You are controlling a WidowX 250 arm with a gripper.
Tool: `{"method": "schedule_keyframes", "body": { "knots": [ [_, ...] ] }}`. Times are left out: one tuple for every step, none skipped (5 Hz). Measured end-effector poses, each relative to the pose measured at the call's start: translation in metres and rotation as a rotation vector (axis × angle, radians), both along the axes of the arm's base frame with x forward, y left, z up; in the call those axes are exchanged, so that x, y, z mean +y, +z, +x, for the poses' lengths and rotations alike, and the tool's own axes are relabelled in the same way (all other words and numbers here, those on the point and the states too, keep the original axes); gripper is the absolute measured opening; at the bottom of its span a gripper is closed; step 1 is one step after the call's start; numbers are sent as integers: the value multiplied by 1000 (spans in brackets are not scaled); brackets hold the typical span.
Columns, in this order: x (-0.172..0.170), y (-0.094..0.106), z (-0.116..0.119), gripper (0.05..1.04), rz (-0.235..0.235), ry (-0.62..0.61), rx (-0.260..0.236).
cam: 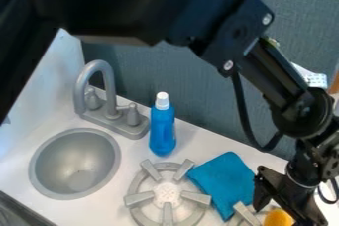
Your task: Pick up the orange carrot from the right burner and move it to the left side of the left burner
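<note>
Hanging over the desk (205, 145) at the lower right, the gripper (283, 209) is hovering around or just above a rounded yellow thing (279, 217). The step in hand is seeming to be close work at that yellow thing, whether taking or leaving it; the picture is not settling which. Judging from this pose, a next move is calling for care beside the partly seen burner (248, 214) and the blue cloth (225, 180), which is lying folded between it and the whole burner (167, 195).

The jaws are standing apart, not clamping the yellow thing, though the dark parts are blending together. The lower edge is cutting off the yellow thing, so its full shape is staying unclear. The arm (275, 84) is covering much of the upper view and partly hiding a white patterned thing (312, 78). Farther left, a blue bottle (162, 130) is standing upright beside the faucet (114, 108), near the sink (75, 163).
</note>
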State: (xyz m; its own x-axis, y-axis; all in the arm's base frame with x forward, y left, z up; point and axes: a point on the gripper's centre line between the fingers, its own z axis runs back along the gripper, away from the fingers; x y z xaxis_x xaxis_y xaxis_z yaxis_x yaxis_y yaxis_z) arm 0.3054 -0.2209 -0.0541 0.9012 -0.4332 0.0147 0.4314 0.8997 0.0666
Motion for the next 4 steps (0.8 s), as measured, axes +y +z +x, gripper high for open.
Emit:
{"method": "schedule_keyframes", "body": {
  "knots": [
    [-4, -9, 1, 1011, -7, 16, 19],
    [-5, -19, 0, 991, 5, 15, 49],
    [-6, -31, -3, 902, 22, 17, 99],
    [-3, -34, -9, 692, 24, 9, 114]
  ]
}}
